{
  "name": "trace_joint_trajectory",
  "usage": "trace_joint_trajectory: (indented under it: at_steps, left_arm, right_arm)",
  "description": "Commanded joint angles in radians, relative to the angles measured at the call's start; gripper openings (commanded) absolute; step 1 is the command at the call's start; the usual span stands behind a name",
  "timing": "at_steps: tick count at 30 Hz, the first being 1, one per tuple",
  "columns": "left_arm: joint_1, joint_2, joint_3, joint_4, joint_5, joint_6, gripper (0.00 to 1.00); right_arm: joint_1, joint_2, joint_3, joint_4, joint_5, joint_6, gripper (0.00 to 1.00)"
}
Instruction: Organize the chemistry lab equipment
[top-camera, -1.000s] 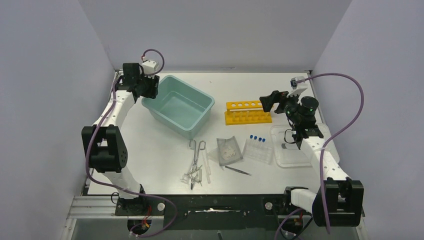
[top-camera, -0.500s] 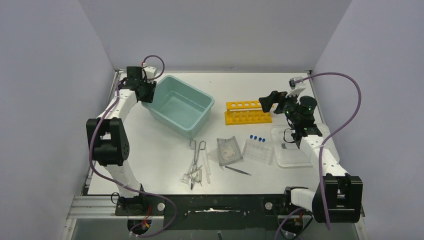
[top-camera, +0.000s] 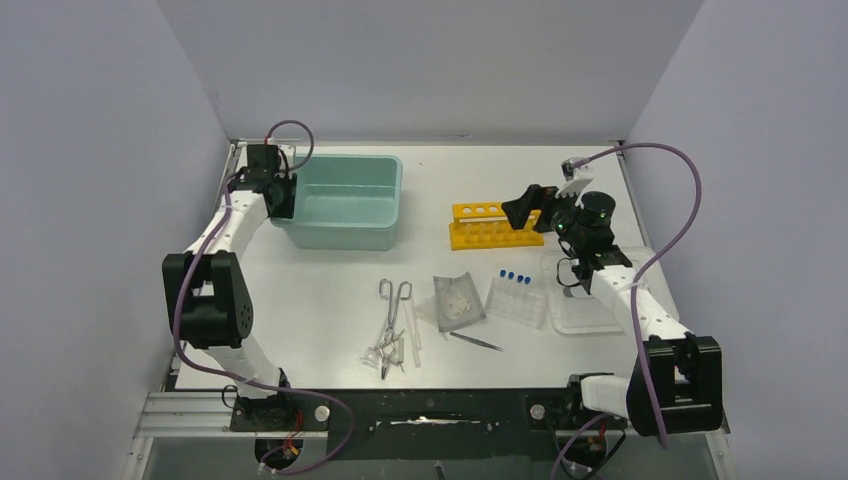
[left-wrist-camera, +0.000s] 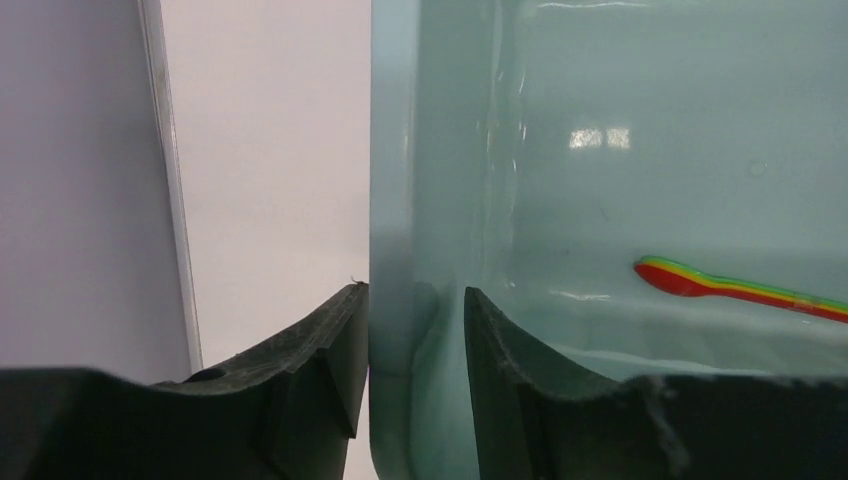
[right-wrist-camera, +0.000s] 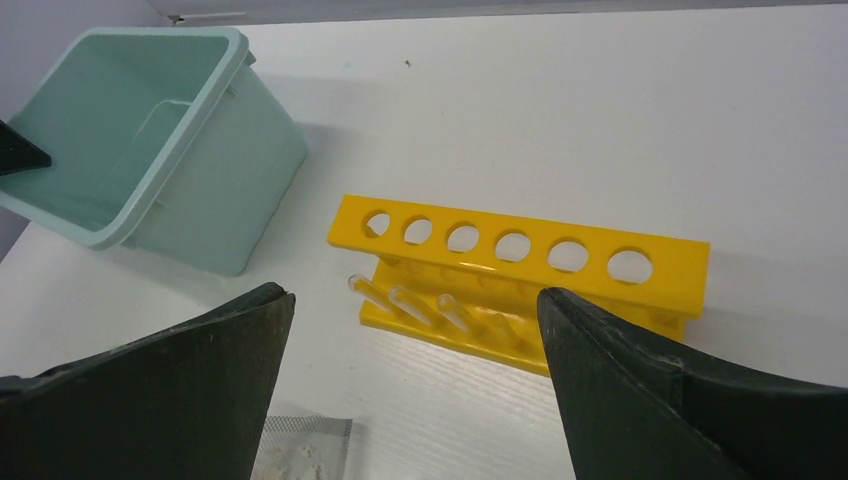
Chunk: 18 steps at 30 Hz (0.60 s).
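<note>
Teal plastic tub (left-wrist-camera: 395, 150): wall loosely between the left gripper's (left-wrist-camera: 415, 330) partly open jaws. Right gripper (right-wrist-camera: 415, 295): jaws wide apart, holding nothing, over the yellow test-tube rack (right-wrist-camera: 520, 245).

We see the metal scissor-like forceps (top-camera: 393, 310) lying flat, their 2 ring handles at the far end. The clear plastic droppers (top-camera: 388, 351) lie in a loose heap at the forceps' near tips. Just right of the forceps, the clear bag of white discs (top-camera: 458, 300) lies flat. Beside it are the blue-capped tubes (top-camera: 517, 296), with their caps in a row at the far end. The thin metal tweezers (top-camera: 476, 341) lie slanted just nearer than the bag.
</note>
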Motion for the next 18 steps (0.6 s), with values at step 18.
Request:
trace_joint_trajectory:
  at_steps: [18]
  left_arm:
    - [-0.231, -0.576, -0.236, 0.470, 0.141, -0.400, 0.42]
  right_arm:
    - [0.648, 0.085, 0.212, -0.238, 0.876, -0.193, 0.61]
